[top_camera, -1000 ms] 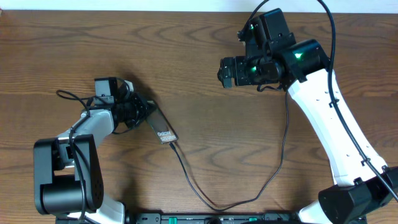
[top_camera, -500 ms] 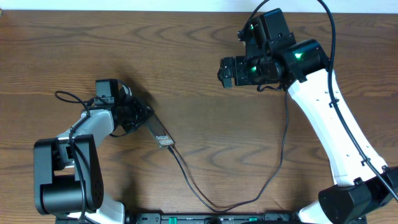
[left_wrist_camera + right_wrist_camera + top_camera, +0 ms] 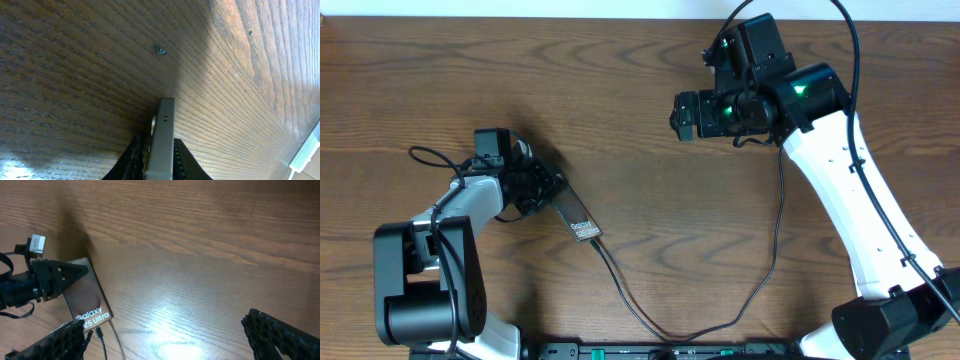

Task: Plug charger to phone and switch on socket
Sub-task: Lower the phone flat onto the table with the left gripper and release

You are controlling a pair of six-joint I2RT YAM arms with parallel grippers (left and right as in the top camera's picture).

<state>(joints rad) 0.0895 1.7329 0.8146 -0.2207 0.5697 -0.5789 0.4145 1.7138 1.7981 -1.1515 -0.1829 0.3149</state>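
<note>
**Left fingers clamp the phone, right fingers spread wide over bare wood**

On the left side of the counter [image 3: 640, 60], the left fingers [image 3: 542, 190] are closed on the phone [image 3: 578, 218]. They grip it at its far-left end. The left wrist view shows the phone edge-on, with one black finger pressed against each face. The phone runs diagonally, with its white-lettered end pointing near and to the right. Its glossy dark screen is turned toward the right wrist camera. Whether the lettered end rests on the wood cannot be told.

The charger [image 3: 779, 210] meets the phone at that lettered end. From there its thin black cable trails toward the near edge, loops right, then climbs toward the far side below the right arm. The small tip sits against the phone's end, but the pictures do not show whether it is pushed fully home.

The right fingers [image 3: 680, 115] hang over the far right of the counter, well apart from the phone. They are spread wide, with nothing between them but wood grain.
</note>
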